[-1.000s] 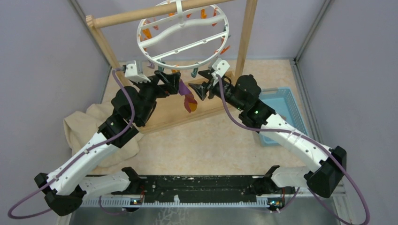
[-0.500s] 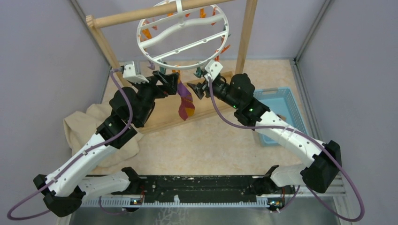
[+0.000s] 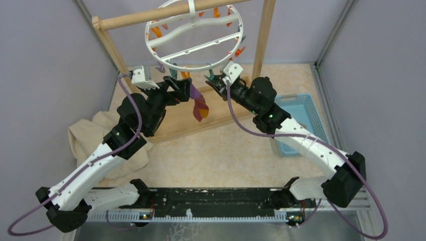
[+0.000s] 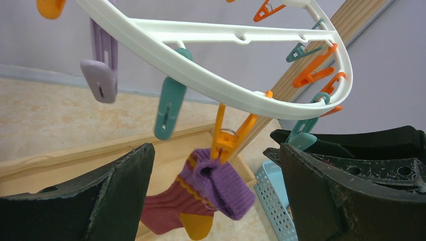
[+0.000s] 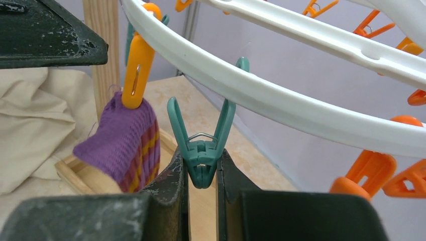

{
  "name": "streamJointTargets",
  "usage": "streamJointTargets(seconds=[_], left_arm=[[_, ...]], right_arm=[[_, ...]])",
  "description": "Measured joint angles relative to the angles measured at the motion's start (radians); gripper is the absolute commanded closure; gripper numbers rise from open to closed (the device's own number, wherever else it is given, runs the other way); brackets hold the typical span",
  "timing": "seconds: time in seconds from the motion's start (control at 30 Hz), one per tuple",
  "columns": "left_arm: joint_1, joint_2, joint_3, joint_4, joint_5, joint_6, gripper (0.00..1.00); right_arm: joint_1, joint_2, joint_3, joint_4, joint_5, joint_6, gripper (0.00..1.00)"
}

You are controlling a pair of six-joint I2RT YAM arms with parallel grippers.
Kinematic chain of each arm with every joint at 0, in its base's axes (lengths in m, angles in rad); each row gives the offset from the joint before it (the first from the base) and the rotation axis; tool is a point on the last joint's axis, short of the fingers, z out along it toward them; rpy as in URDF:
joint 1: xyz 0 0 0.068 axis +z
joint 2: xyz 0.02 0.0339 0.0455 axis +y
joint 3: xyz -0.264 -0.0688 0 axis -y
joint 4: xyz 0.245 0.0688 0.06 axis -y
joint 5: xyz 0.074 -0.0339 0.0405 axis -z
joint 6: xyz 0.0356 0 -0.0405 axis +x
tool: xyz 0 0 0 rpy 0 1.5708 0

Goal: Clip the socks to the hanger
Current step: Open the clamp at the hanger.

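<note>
The maroon-purple sock (image 4: 216, 188) hangs from an orange clip (image 4: 224, 138) on the hanger (image 4: 201, 75), seen between the left gripper (image 4: 216, 150) fingers, which are spread wide. The right gripper (image 5: 202, 173) is clamped on the lower end of a teal clip (image 5: 202, 150).

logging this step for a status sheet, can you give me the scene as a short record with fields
hanger: hooked over the wooden bar
maroon-purple sock: hanging from an orange clip on the ring
right gripper: shut on a teal clip
left gripper: open, facing the sock
</note>
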Motion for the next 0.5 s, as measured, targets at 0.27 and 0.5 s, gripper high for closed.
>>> streamJointTargets(seconds=[0.27, 0.5], left_arm=[[0.0, -0.006, 0.0, 0.0, 0.02, -0.007, 0.01], [0.0, -0.018, 0.0, 0.017, 0.166, -0.038, 0.03]], right_arm=[[0.0, -0.034, -0.016, -0.01, -0.018, 0.016, 1.0], [0.0, -0.088, -0.019, -0.044, -0.039, 0.035, 1.0]])
